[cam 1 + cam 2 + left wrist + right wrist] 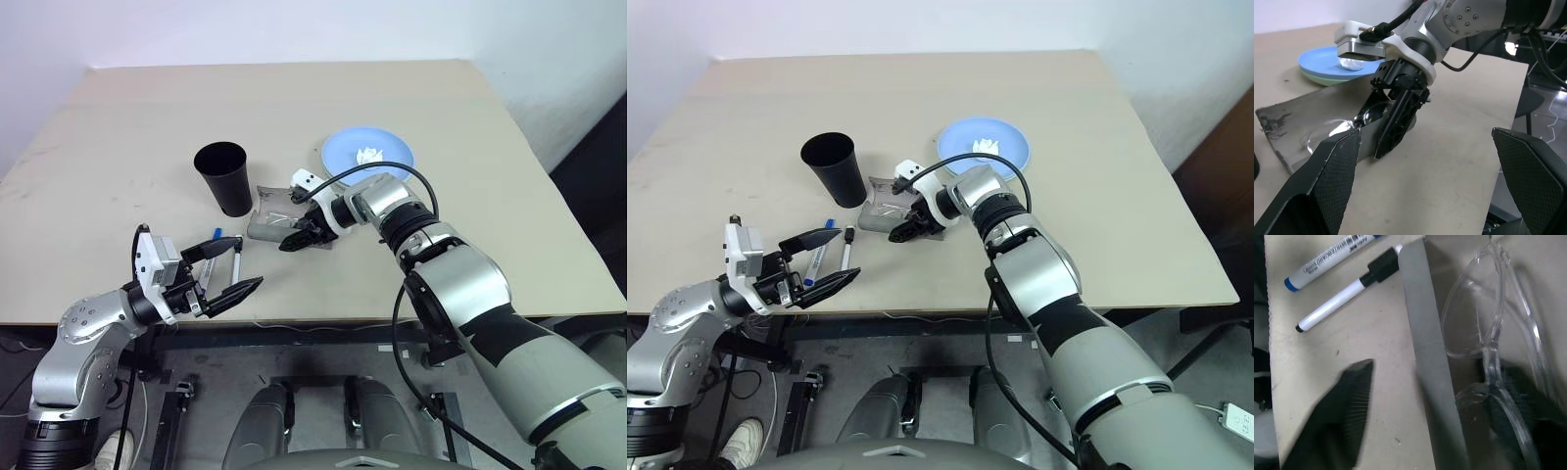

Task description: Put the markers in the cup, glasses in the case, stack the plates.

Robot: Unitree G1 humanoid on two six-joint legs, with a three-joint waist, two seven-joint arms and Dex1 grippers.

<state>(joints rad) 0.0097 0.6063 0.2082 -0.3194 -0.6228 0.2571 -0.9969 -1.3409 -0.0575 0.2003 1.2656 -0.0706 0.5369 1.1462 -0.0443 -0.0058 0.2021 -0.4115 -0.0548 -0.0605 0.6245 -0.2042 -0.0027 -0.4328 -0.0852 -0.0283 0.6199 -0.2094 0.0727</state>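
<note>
The clear glasses (1488, 333) lie inside the open grey case (266, 227), which sits just right of the black cup (223, 176). My right gripper (297, 238) is open and angled down at the case's near end, one finger (1349, 411) outside the grey wall and the other behind the glasses. Two markers lie left of the case, a blue-capped one (1327, 264) and a thinner black-capped one (1337, 303). My left gripper (230, 271) hangs open just above the table's front edge, close to the markers. The light blue plate (343, 147) rests on the mint green plate (1327, 79).
A crumpled white paper (369, 154) lies on the blue plate. The beige table (127, 117) stretches wide behind the cup and to the right of the plates. Its front edge runs just below my left gripper.
</note>
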